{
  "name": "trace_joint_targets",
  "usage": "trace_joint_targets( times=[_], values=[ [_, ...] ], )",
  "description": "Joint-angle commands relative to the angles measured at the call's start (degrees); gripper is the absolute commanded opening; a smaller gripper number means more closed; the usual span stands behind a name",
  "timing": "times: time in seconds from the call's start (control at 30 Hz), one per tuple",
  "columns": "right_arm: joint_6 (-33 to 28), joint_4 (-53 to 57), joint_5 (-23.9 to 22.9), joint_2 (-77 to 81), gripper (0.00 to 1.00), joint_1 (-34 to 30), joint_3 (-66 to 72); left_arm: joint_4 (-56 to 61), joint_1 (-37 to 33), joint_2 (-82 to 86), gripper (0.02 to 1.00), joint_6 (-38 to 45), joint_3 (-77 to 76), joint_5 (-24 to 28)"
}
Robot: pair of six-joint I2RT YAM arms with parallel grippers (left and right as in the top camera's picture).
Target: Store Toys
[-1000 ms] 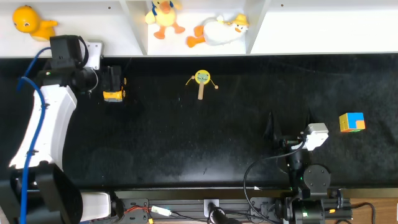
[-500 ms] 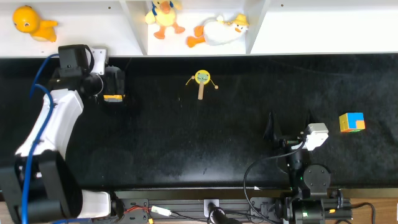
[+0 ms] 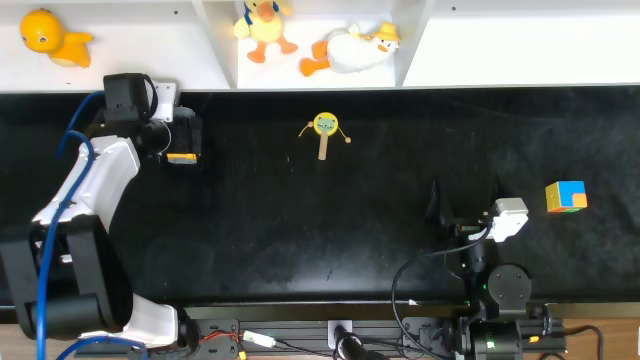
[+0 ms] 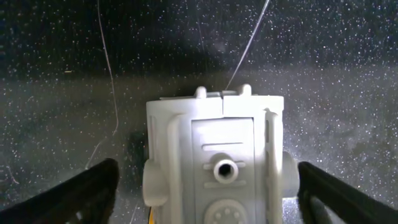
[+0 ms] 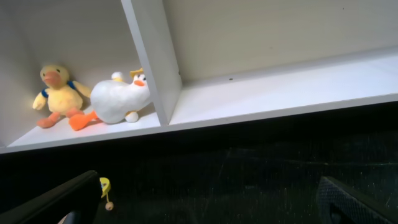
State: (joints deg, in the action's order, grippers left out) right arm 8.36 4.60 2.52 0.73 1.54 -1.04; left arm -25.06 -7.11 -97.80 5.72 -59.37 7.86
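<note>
The left gripper point(image 4: 205, 171) hangs over a grey and yellow plastic toy point(image 4: 214, 137) on the black worktop point(image 3: 350, 230), jaws spread either side. The right gripper point(image 3: 465, 200) has its jaws spread too.

Work surface point(image 3: 400, 200): black, matte, finely speckled with pale flecks. Two thin pale lines point(image 4: 109, 74) cross it in the left wrist view; cannot tell whether they are scratches or threads. A dark rail point(image 3: 300, 325) runs along the near edge, carrying loose red and yellow wiring point(image 3: 250, 340). A small green light point(image 3: 492, 347) glows further along. Wooden floor point(image 3: 605, 335) shows at the corner.
</note>
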Motion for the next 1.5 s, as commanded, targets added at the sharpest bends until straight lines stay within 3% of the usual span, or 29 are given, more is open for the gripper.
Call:
trace_joint_targets(
  times=[0.03,0.43,0.73,1.23,1.5],
  values=[
    [0.24,-0.20,-0.63,-0.48,0.993,0.28,0.76,0.20,0.11,-0.26,0.750,-0.24,0.17,-1.09],
    [0.24,-0.20,-0.63,-0.48,0.996,0.28,0.76,0.55,0.11,-0.26,0.520,-0.31,0.17,-1.09],
    [0.22,-0.20,-0.63,-0.48,0.996,0.28,0.76,0.04,0.13,-0.13,0.461,-2.32,-0.42,-0.90],
    [0.22,-0.20,-0.63,-0.48,0.996,0.28,0.76,-11.28,0.13,10.82,0.378,-2.84,-4.87,-1.01],
    [0.24,-0.20,-0.63,-0.48,0.996,0.28,0.76,-3.17,0.98,13.81,0.364,-2.82,-4.87,-5.99]
  ],
)
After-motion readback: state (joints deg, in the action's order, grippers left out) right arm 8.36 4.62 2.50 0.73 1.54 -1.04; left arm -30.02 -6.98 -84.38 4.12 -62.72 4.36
